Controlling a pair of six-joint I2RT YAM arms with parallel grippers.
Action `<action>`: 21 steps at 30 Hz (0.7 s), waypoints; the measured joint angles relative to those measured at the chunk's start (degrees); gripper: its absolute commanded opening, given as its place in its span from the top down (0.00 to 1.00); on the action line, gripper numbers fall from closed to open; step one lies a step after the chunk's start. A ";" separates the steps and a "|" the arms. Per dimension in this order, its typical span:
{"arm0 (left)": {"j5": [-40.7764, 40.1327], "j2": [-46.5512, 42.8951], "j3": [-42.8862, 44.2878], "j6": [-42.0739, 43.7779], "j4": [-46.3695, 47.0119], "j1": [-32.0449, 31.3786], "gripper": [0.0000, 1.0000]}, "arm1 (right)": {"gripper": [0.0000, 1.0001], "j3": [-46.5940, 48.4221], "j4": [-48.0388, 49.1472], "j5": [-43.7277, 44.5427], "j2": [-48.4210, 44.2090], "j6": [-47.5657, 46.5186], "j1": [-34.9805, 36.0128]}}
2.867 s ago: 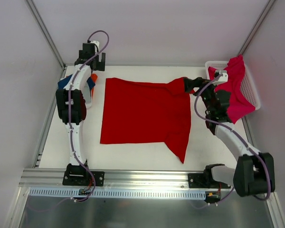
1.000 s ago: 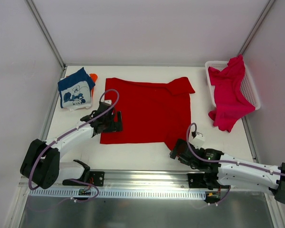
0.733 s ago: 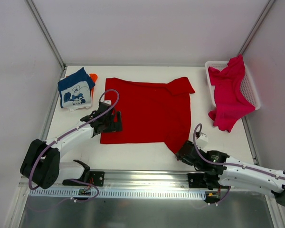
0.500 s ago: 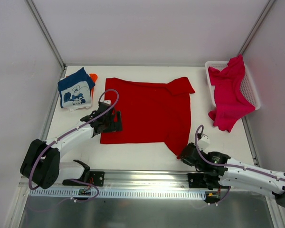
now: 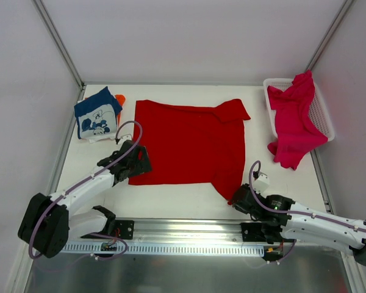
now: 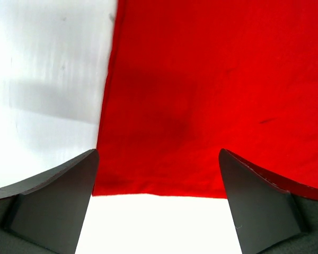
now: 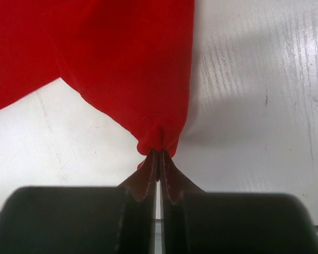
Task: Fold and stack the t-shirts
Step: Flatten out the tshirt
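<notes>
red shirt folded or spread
Spread: the red t-shirt lies flat, unfolded, its near corner pinched by the right tool.

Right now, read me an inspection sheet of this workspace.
Surface: white table, faintly scuffed.
Job's things: red t-shirt spread flat mid-table; navy t-shirt folded on orange t-shirt, far left; pink t-shirt draped over the basket.
Clutter: nothing seen.
Grippers: left gripper, jaws open at the red shirt's near-left corner; right gripper, jaws shut on its near-right tip.
Cables: purple cable looped along each arm.
Surroundings: white walls, aluminium rail in front.
</notes>
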 measured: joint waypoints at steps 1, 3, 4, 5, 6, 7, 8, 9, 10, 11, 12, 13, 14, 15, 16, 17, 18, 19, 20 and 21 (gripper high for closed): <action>-0.31 -1.27 -0.79 -1.25 -0.15 0.00 0.04 | 1.00 0.00 0.00 0.00 0.00 0.02 0.00; -0.46 -4.83 -2.80 -4.33 -0.52 0.00 0.04 | 1.00 -0.02 0.00 0.02 0.00 0.00 0.00; -0.42 -6.86 -3.96 -5.90 -0.61 0.00 0.04 | 1.00 -0.04 -0.04 0.09 0.00 0.00 0.00; -0.28 -9.29 -5.27 -7.52 -0.92 0.00 0.04 | 1.00 -0.04 -0.13 0.17 0.00 0.00 0.04; 0.04 -11.87 -6.64 -9.14 -1.38 0.00 0.04 | 1.00 -0.04 -0.22 0.22 0.00 0.00 0.04; 0.87 -14.62 -8.02 -10.91 -1.75 0.00 0.05 | 1.00 -0.04 -0.37 0.22 0.00 0.00 0.04; 1.27 -16.83 -9.05 -12.13 -2.19 0.00 0.06 | 1.00 -0.07 -0.46 0.26 -0.02 0.02 0.04; 2.03 -19.17 -10.27 -13.53 -2.64 0.00 0.07 | 1.00 -0.11 -0.46 0.33 -0.02 0.02 0.04; 2.89 -21.46 -11.50 -14.95 -3.04 0.00 0.07 | 1.00 -0.20 -0.46 0.39 -0.02 0.02 0.04; 3.39 -23.28 -12.57 -16.22 -3.58 0.00 0.07 | 1.00 -0.35 -0.46 0.42 -0.07 0.00 0.04; 3.91 -24.70 -13.57 -17.38 -3.93 0.00 0.07 | 1.00 -0.42 -0.57 0.44 -0.07 0.00 0.04; 4.07 -25.75 -14.71 -18.34 -4.15 0.00 0.07 | 1.00 -0.42 -0.59 0.44 -0.07 0.00 0.04; 4.11 -26.51 -15.80 -19.17 -4.59 0.00 0.07 | 1.00 -0.42 -0.55 0.48 -0.07 0.00 0.04; 3.93 -27.04 -16.72 -20.00 -4.79 0.00 0.07 | 1.00 -0.42 -0.55 0.55 -0.04 0.00 0.04; 4.04 -27.74 -16.85 -20.59 -4.31 0.00 0.07 | 1.00 -0.42 -0.57 0.63 -0.04 0.00 0.04; 4.02 -28.04 -17.20 -21.07 -4.24 0.00 0.07 | 1.00 -0.42 -0.55 0.70 -0.04 -0.02 0.04; 3.98 -28.17 -17.33 -21.46 -4.04 0.00 0.07 | 1.00 -0.42 -0.57 0.72 0.00 -0.04 0.04; 3.96 -28.22 -17.35 -21.70 -3.89 0.00 0.07 | 1.00 -0.42 -0.57 0.74 0.02 -0.07 0.04; 3.91 -28.22 -17.40 -21.86 -3.87 0.00 0.07 | 1.00 -0.42 -0.59 0.81 0.02 -0.13 0.04; 3.82 -28.24 -17.40 -21.90 -3.85 0.00 0.07 | 1.00 -0.42 -0.59 0.83 0.02 -0.20 0.04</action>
